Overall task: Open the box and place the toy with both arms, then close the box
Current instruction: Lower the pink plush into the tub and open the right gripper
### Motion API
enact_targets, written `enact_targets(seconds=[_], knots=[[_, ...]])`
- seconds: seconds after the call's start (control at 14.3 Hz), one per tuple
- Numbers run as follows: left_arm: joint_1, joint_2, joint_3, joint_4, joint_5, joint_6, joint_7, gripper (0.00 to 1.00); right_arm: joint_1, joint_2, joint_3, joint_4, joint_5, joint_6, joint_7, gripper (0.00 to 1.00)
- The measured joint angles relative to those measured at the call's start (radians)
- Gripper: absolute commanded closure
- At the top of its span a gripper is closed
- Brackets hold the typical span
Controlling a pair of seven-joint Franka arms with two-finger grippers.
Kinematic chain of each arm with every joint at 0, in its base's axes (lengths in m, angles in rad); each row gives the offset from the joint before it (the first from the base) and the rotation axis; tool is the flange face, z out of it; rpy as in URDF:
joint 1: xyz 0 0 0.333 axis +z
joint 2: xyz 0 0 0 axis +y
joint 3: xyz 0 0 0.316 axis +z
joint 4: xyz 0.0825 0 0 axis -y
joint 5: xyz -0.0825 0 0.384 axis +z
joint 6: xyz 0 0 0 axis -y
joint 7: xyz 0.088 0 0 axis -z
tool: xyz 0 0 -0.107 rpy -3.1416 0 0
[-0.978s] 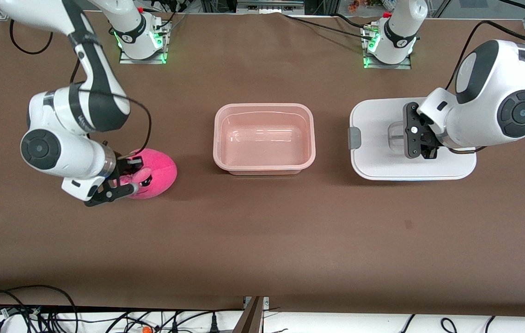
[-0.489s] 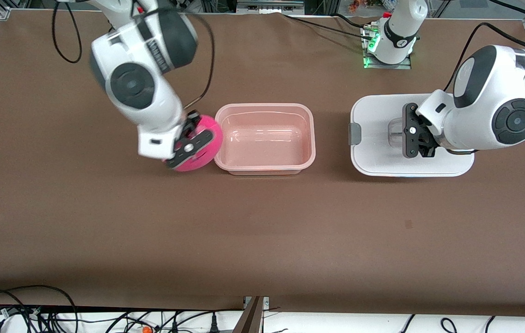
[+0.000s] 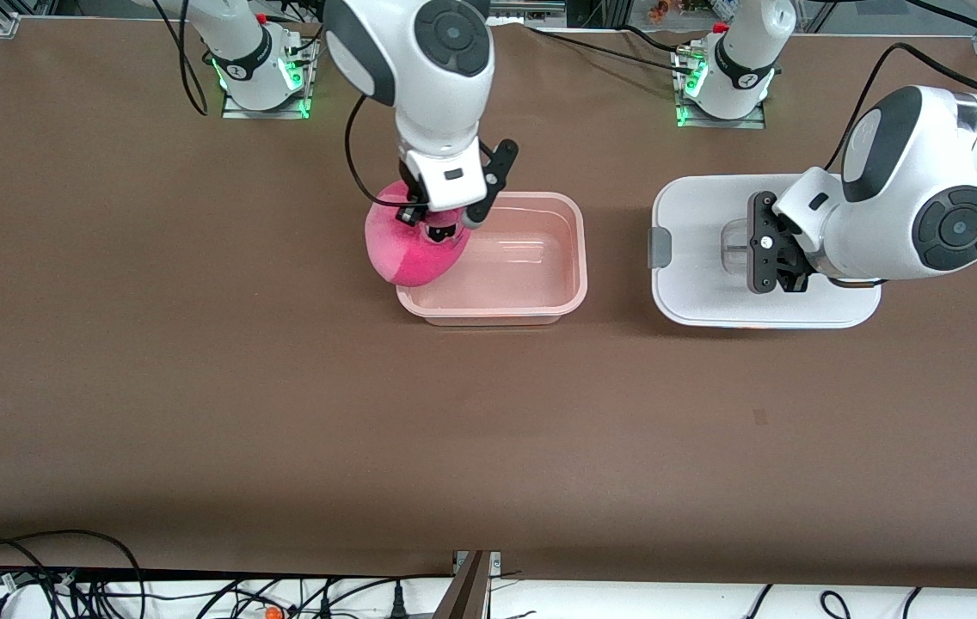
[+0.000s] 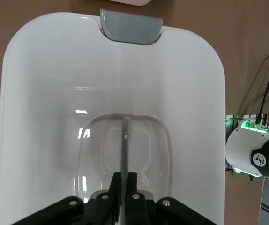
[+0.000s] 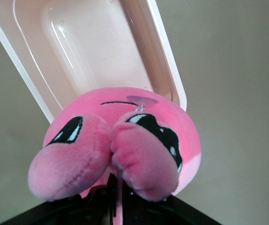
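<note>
Right now the right gripper (image 3: 447,225) is clamped on the toy (image 3: 414,248) and carries it in the air over the rim of the box (image 3: 540,305) at the right arm's end — upper middle of the front view. The plush hangs partly over the open tub and partly over the bare desk (image 3: 196,387) beside it, so the main risk, as I judge it, is a release here: the toy could catch the rim, tip outward and land on the desk, or sit perched on the edge and block the lid. In the right wrist view the toy (image 5: 125,140) looks pinched only by a fold near its ears, so a soft slip from the hold is also possible. The left gripper (image 3: 771,258) is closed on the clear handle (image 4: 125,140) of the lid (image 3: 695,215), which lies flat on the desk toward the left arm's end, in the right middle of the frame, well apart from the box. That thin handle grip may let the lid swing or tilt when lifted — a skewed lid would miss the box's rim or foul the grey clip (image 3: 659,254).
</note>
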Motion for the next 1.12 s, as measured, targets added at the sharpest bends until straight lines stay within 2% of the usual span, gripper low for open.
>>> enact_targets(seconds=[0.35, 1.12], knots=[[0.000, 0.002, 0.000, 0.001, 0.000, -0.002, 0.003, 1.00, 0.059, 0.108, -0.001, 0.079, -0.054, 0.002, -0.053, 1.00], [0.000, 0.009, -0.001, 0.001, 0.000, -0.006, 0.004, 1.00, 0.106, 0.220, -0.004, 0.093, -0.098, 0.025, -0.050, 1.00]])
